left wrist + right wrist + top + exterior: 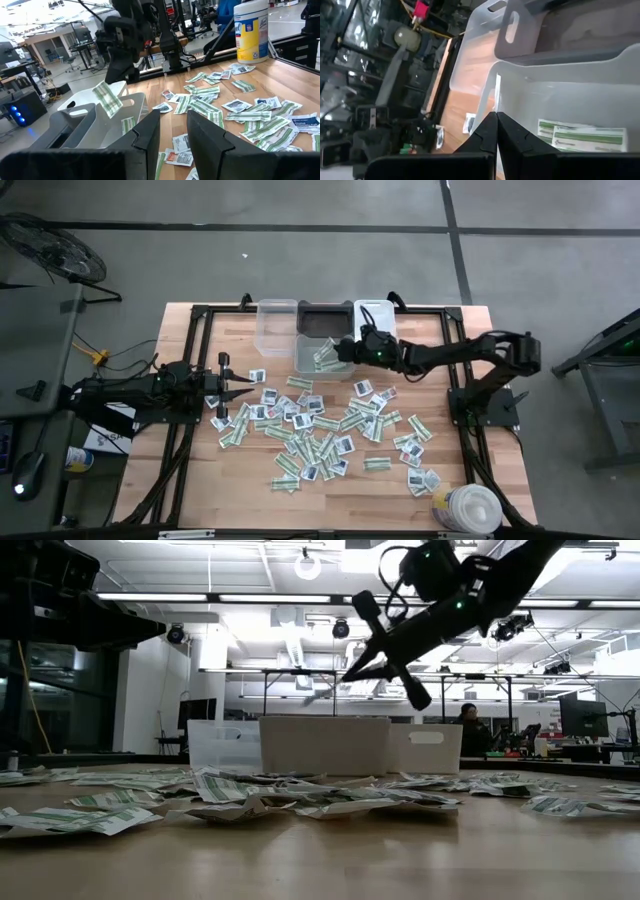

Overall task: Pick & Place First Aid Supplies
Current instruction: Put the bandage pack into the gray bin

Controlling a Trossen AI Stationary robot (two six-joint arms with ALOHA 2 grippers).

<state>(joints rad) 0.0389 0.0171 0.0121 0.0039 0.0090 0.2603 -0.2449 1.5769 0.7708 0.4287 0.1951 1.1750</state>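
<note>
Right gripper pinched on green-striped packet over clear bin near far edge, for dropping; left gripper half-open, empty, near worktop's left edge.

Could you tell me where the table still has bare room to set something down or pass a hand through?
Bare wood shows along the near edge of the table, left of the round white tub, and at the far left corner beside the clear bin. The middle is crowded with scattered packets, between the left gripper and the right arm's base.
</note>
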